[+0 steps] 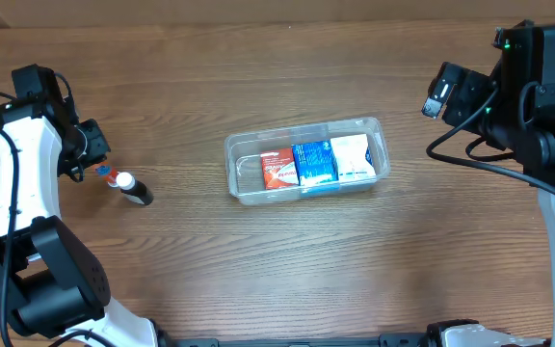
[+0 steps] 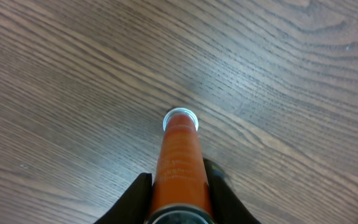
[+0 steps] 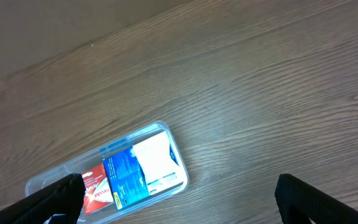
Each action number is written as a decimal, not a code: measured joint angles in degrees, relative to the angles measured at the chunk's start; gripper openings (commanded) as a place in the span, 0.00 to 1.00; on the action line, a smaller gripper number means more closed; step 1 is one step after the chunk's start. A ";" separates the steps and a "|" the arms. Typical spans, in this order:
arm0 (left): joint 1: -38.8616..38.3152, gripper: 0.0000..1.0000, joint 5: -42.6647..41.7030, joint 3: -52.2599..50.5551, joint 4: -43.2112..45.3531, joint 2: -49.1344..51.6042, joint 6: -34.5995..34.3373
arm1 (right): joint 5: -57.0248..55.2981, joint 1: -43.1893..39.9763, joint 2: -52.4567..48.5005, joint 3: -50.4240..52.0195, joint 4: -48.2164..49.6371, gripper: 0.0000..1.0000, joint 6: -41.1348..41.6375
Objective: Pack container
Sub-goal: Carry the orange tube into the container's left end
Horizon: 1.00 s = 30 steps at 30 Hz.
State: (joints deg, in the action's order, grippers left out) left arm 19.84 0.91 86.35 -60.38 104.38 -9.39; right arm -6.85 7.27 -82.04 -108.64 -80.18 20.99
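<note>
Left gripper (image 2: 179, 174): pinching an orange tube (image 2: 180, 140).
Right gripper (image 3: 179, 186): spread, empty.
Container (image 1: 244, 159): clear tub on the bench (image 1: 306, 270), between the two grippers and well apart from each; three boxes (image 1: 314, 162) inside, with space at one end.
Risk: we judge the round tube could slip or catch the rim.

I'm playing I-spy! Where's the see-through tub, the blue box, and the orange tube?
container (image 1: 245, 175), overhead view, bare floor at its left end.
blue box (image 1: 313, 162), overhead view, middle of its top.
orange tube (image 2: 179, 155), left wrist view, middle of its body.
</note>
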 measured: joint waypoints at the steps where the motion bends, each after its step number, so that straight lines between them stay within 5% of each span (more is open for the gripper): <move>1: -0.02 0.15 0.13 0.76 -1.88 0.13 0.04 | 0.00 0.00 0.00 0.00 0.00 1.00 -0.02; 8: -2.89 0.14 -0.63 29.35 -23.12 0.83 0.55 | 0.00 0.00 0.00 0.00 -0.04 1.00 -0.04; 13: -17.49 0.13 -4.79 42.40 -32.26 -0.02 1.07 | -0.02 0.00 0.00 0.00 -0.02 1.00 -0.04; 20: -40.70 0.13 -2.51 35.78 -22.45 0.04 1.18 | 0.02 0.00 0.00 0.00 0.00 1.00 -0.04; 30: -42.21 0.14 -0.55 11.10 -2.75 0.70 -1.20 | 0.02 0.00 0.00 0.00 -0.02 1.00 -0.02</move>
State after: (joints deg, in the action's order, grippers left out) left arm -22.37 0.36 97.45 -63.13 105.08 -10.59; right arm -6.83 7.27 -82.04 -108.64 -80.20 20.97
